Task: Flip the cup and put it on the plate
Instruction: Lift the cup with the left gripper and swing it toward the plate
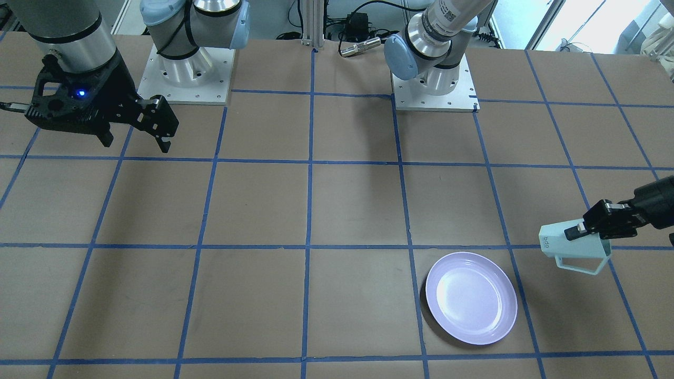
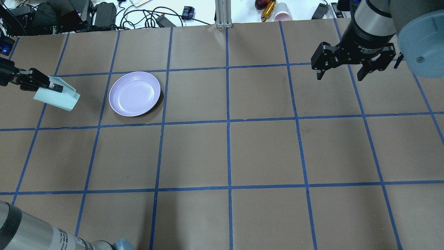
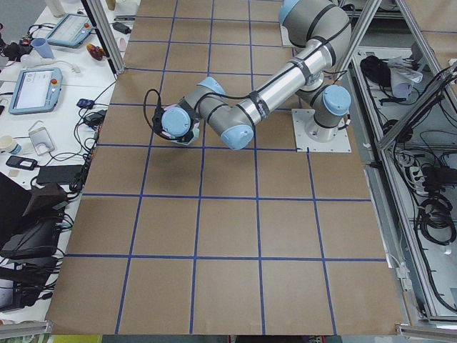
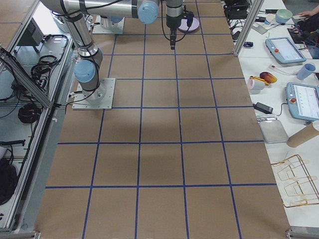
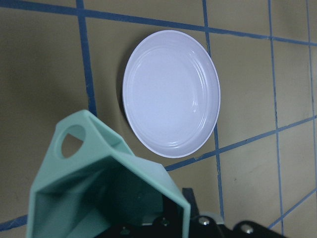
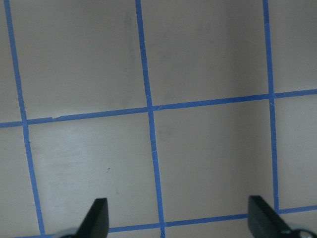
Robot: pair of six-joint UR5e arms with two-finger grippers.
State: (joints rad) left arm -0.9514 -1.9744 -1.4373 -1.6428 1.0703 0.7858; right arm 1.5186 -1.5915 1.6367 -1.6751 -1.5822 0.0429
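Small pale mint-green hexagonal mug (image 1: 579,250) is held off the brown paper-covered table (image 1: 337,210) at its far left. It lies on its side just left of the round glossy lilac plate (image 1: 471,297), not touching it, base toward the plate. Left gripper (image 1: 578,231) pinches the mug's wall at the rim. Right gripper (image 2: 347,71) hangs spread and empty, far right.

Judgement: mug is rigid, looks light, smooth facets likely slippery, and a thin-wall pinch may let it pivot. Wall at the rim or the angular handle are the places to grip.

Inner finger is hidden, base lettering is unreadable, and the side views hardly show the mug.
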